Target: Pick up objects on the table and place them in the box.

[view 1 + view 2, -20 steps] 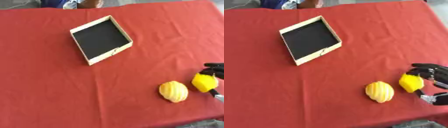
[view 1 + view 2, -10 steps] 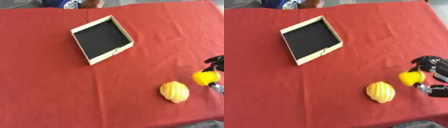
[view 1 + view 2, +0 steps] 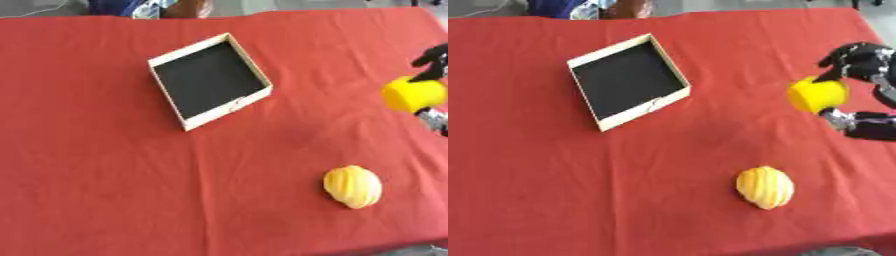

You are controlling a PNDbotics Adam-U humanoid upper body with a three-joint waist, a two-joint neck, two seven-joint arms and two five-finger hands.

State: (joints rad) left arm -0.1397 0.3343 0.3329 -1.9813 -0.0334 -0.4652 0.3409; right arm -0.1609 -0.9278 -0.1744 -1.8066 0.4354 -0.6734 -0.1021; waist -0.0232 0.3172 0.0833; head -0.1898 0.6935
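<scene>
My right hand [image 3: 861, 65] comes in from the right edge, shut on a small yellow cup-like object [image 3: 818, 95] that it holds lifted above the red tablecloth. A ribbed orange-yellow round object [image 3: 765, 186] lies on the cloth near the front, below and left of that hand. The open box [image 3: 627, 81], pale-walled with a black inside, sits askew at the upper left of centre with nothing in it. My left hand shows in neither view.
The red cloth [image 3: 105, 180] covers the whole table. The table's far edge runs along the top of the picture, with a person's clothing [image 3: 144, 6] just beyond it. The front edge shows at the bottom right.
My right hand has lifted the yellow object off the cloth and carried it up and away from the ribbed object. The box and the ribbed object have stayed put.
</scene>
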